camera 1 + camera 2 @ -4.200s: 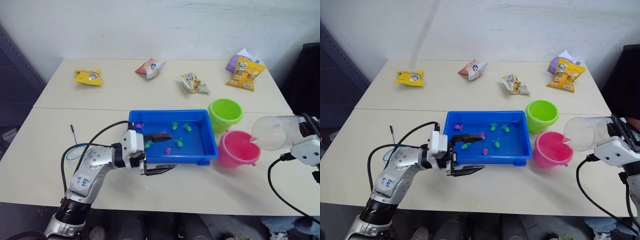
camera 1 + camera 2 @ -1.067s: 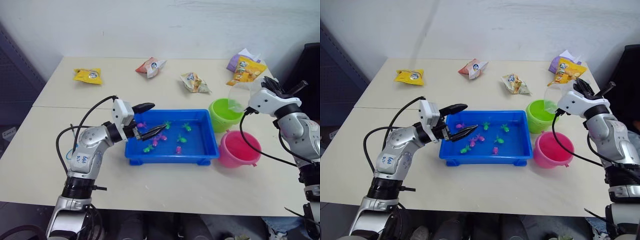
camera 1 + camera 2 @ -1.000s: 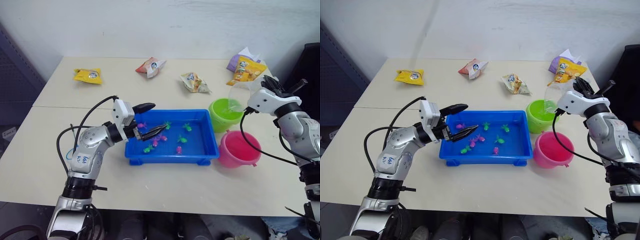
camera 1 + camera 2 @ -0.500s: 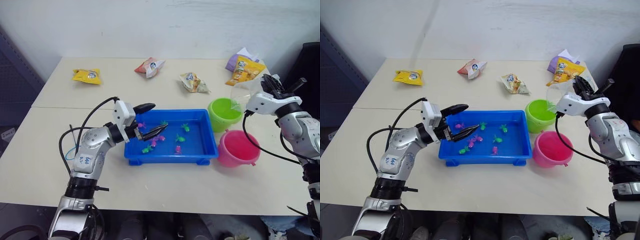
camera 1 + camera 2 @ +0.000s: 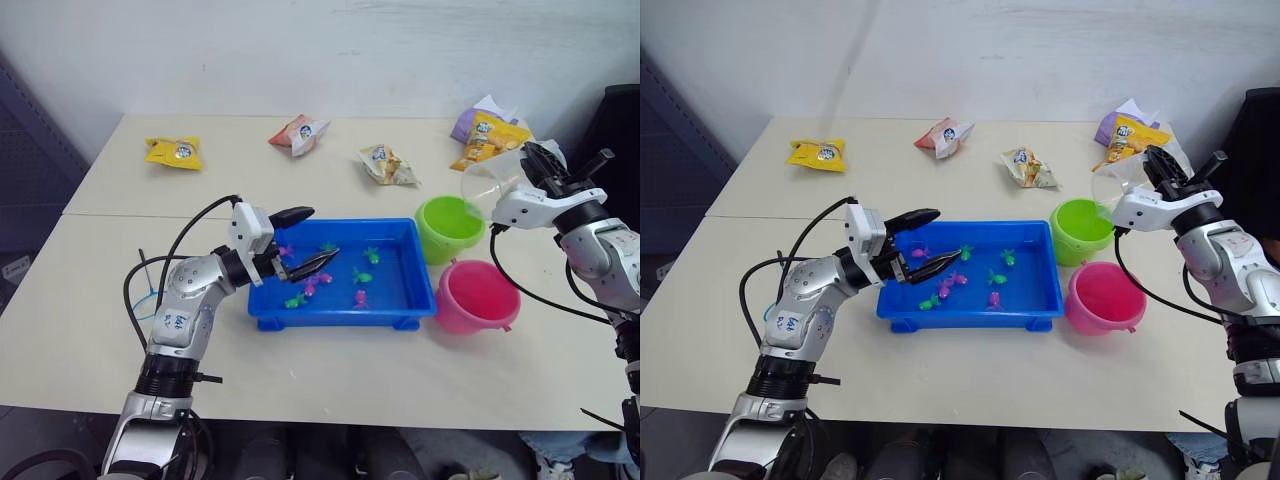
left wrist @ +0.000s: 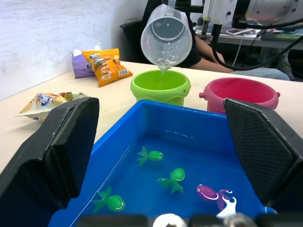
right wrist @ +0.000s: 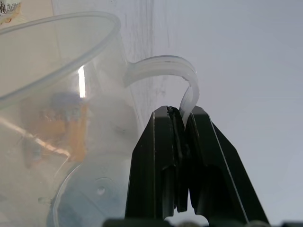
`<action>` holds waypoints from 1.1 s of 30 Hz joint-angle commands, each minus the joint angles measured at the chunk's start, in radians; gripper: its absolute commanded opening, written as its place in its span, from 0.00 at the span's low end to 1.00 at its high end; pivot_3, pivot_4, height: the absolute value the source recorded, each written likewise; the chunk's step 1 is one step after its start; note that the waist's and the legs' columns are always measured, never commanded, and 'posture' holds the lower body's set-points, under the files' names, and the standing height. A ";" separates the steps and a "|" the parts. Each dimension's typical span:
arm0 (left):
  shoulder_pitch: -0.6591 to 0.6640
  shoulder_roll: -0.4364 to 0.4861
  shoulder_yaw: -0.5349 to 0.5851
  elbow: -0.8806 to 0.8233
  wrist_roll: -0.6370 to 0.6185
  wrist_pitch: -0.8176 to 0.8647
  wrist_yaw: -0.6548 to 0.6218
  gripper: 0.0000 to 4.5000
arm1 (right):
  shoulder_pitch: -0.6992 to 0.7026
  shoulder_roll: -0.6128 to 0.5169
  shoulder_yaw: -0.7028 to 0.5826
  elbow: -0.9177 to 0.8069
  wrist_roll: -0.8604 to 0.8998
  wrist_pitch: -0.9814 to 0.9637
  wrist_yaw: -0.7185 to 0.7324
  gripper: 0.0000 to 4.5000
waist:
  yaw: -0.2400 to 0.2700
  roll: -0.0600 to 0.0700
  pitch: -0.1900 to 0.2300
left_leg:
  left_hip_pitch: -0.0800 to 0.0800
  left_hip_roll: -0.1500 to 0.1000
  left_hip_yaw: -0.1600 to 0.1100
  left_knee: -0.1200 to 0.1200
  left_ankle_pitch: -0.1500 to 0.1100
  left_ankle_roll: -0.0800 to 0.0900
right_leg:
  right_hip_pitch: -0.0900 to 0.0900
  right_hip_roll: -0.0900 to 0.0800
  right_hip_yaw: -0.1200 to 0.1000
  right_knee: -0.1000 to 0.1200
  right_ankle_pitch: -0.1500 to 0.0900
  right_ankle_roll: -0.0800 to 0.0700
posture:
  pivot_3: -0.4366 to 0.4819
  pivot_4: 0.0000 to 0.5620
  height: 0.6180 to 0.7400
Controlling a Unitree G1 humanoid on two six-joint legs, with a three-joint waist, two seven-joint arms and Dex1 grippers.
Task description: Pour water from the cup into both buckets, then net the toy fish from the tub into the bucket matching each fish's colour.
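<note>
While the left hand [image 5: 305,238] gapes empty over the tub [image 5: 400,300], the right hand [image 7: 182,127] pinches the cup [image 6: 166,34] handle.

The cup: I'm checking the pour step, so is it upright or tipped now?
Tipped. In the left wrist view the cup lies mouth-forward with its spout down over the green bucket, held by the right gripper.

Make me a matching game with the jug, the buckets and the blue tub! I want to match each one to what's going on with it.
Things:
1. clear jug
2. green bucket
3. pink bucket
4. blue tub

States:
A. has little pink and green fish in it
B. tipped over, held by its handle in the right gripper
C. stands right under the jug's spout
D. stands nearest the robot, beside the tub's right end

Pairs: 1-B, 2-C, 3-D, 4-A
</note>
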 commanded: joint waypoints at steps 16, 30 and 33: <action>-0.021 0.012 0.037 -0.005 -0.019 -0.007 -0.005 1.00 | 0.103 0.167 -0.267 -0.207 0.549 0.195 0.248 0.01 | 0.001 -0.001 0.001 | 0.000 0.000 0.000 0.000 0.000 0.000 | 0.000 0.000 0.000 0.000 0.000 0.000 | 0.48 0.27 0.98; 0.002 0.085 0.033 -0.094 -0.122 0.065 -0.149 1.00 | 0.367 0.408 -0.773 -0.566 1.296 0.873 0.293 0.01 | 0.001 -0.001 0.001 | -0.001 0.001 -0.001 -0.001 -0.001 0.002 | 0.001 0.000 -0.001 -0.001 0.000 0.000 | 0.48 0.27 0.98; 0.021 0.109 0.001 -0.123 -0.136 0.082 -0.214 1.00 | 0.369 0.469 -0.780 -0.453 1.253 0.728 0.296 0.01 | -0.007 -0.001 0.001 | 0.001 0.001 0.000 -0.002 -0.001 0.002 | 0.001 0.000 0.001 0.000 0.000 0.000 | 0.48 0.27 0.98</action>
